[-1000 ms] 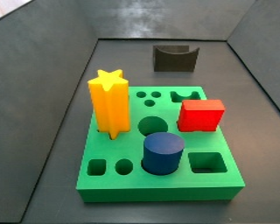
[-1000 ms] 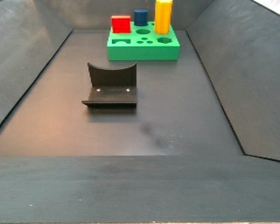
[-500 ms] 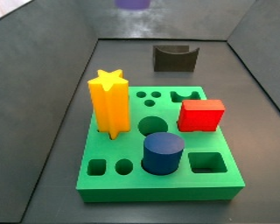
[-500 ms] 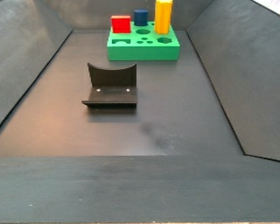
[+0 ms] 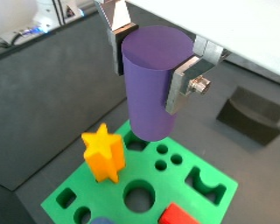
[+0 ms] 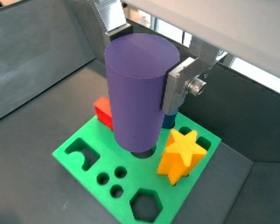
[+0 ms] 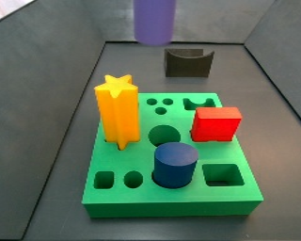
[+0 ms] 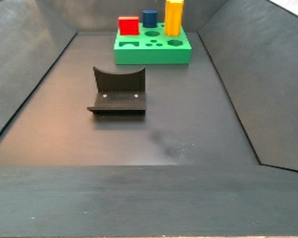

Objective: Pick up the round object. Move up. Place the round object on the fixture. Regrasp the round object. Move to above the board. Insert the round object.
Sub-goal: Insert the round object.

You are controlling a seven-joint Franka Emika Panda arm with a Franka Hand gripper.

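Overhead, the gripper (image 5: pixel 156 59) clamps the round object (image 5: pixel 150 83) above the board.

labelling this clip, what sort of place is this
Probably a robot test cell for peg insertion: a dark walled bin, a bright green board with shaped holes, a dark notched fixture, and the gripper holding a purple cylinder peg above the board.

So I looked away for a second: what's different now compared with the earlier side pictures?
The purple peg has come down into a side view from the top edge: absent a second ago, only its tip half a second ago, now hanging above the far end of the board. In both wrist views the claw is shut on it. The fixture, star, red block and blue cylinder stayed put.
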